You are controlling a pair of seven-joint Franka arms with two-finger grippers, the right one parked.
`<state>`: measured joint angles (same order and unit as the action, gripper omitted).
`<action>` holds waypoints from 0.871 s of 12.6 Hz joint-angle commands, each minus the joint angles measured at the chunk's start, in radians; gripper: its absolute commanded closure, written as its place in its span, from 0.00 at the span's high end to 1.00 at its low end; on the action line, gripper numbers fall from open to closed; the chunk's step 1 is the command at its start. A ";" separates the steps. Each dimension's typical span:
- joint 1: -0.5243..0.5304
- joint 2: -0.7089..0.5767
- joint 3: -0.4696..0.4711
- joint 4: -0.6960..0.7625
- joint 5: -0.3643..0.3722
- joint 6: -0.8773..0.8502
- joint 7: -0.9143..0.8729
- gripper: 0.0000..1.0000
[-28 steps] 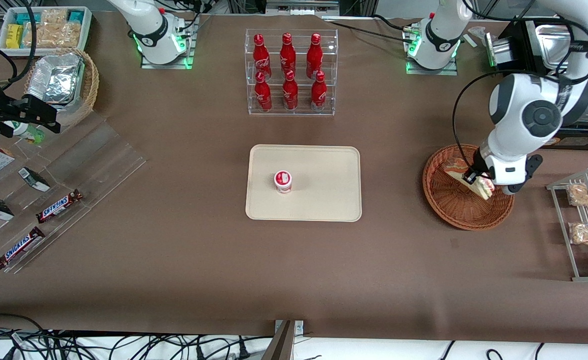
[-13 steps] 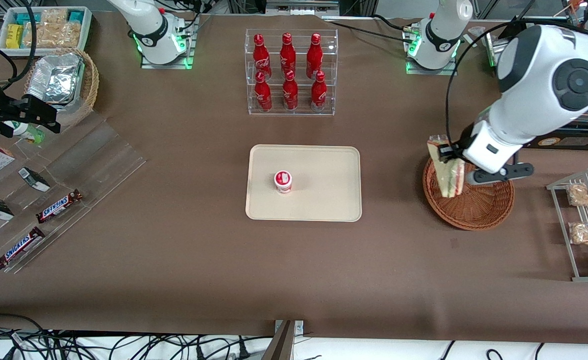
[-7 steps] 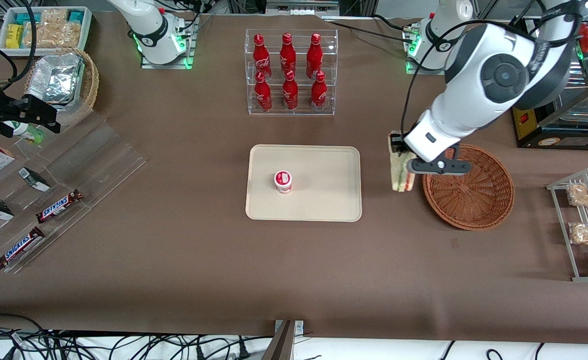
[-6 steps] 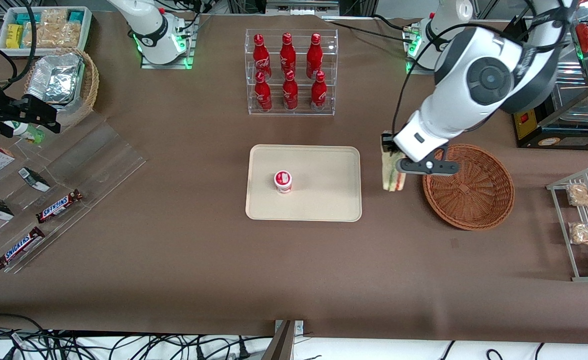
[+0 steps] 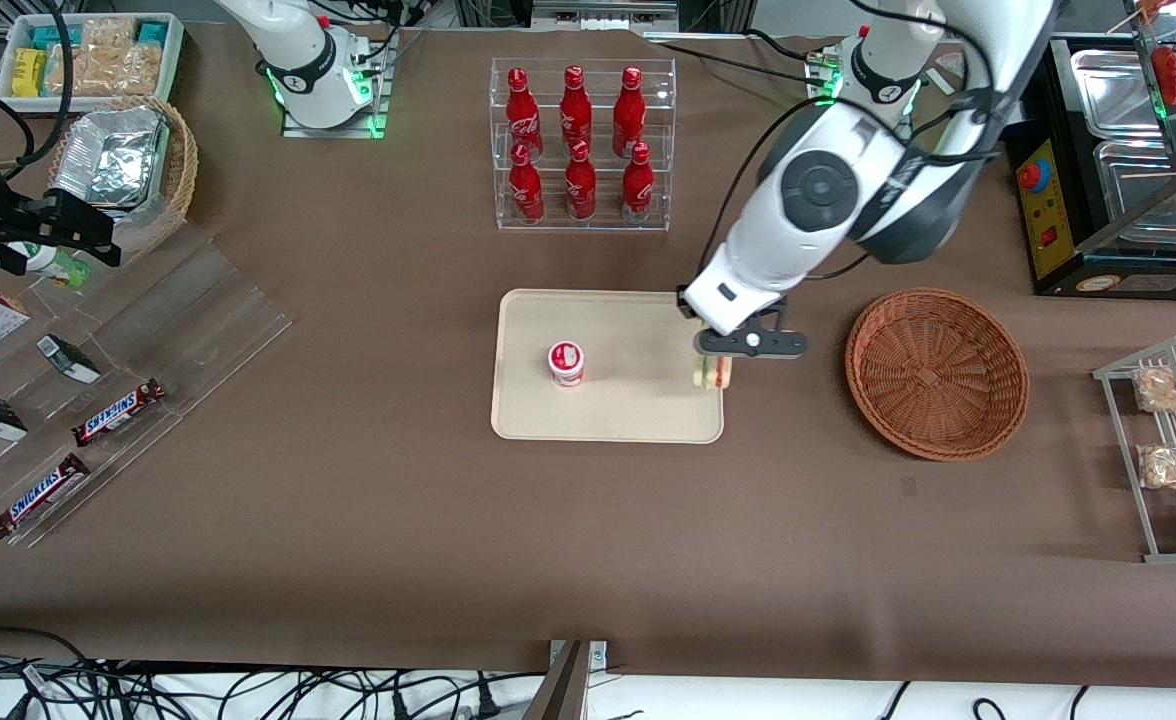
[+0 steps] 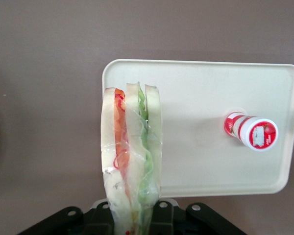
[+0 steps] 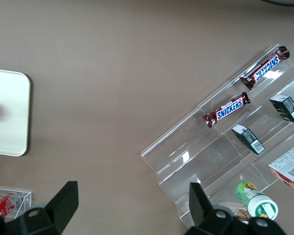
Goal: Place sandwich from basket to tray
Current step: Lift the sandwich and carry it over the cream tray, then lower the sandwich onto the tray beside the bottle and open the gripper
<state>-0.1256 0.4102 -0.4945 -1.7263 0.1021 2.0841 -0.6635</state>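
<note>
**Sandwich held over the tray's edge**

Toward the parked arm's end of the tabletop (image 5: 368, 520), a pale wicker basket lined with foil (image 5: 123, 170) sits near a clear stepped stand (image 5: 138, 340) carrying two Snickers bars (image 5: 119, 412) and small dark boxes (image 5: 68, 358). In the right wrist view the same stand (image 7: 225, 147) shows with both bars (image 7: 226, 109) on it.

Near the middle, a clear rack of six red bottles (image 5: 580, 145) stands farther from the front camera than the tray (image 5: 638, 415). On the cream tray a small red-and-white cup (image 5: 566, 362) stands upright, toward the parked arm's end of the tray.

At the tray's edge nearest the working arm, the hand (image 5: 716, 345) hangs above the tray, pinching the sandwich (image 5: 714, 373) by one end so the wedge hangs down from it. The wrist view shows the wrapped sandwich (image 6: 131, 161) clamped between the hand's fingers, its red and green layers edge-on, over the rim of the tray (image 6: 196, 188), with the cup (image 6: 251, 132) well apart from it. The sandwich's lower end does not touch the tray.

The reddish-brown basket (image 5: 936, 372) sits beside the tray toward the working arm's end, apart from the hand. Past it, a wire rack (image 5: 1163, 450) holds bagged snacks (image 5: 1173, 390), and a black machine with metal pans (image 5: 1113, 160) stands farther from the front camera.
</note>
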 commanded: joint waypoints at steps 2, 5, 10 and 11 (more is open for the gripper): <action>-0.037 0.090 -0.001 -0.012 0.114 0.086 -0.088 0.00; -0.065 0.165 -0.001 -0.013 0.218 0.116 -0.155 0.00; -0.078 0.231 0.001 -0.013 0.245 0.156 -0.159 0.00; -0.078 0.239 0.001 -0.013 0.257 0.156 -0.159 0.00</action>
<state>-0.1951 0.6391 -0.4947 -1.7477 0.3177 2.2354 -0.8014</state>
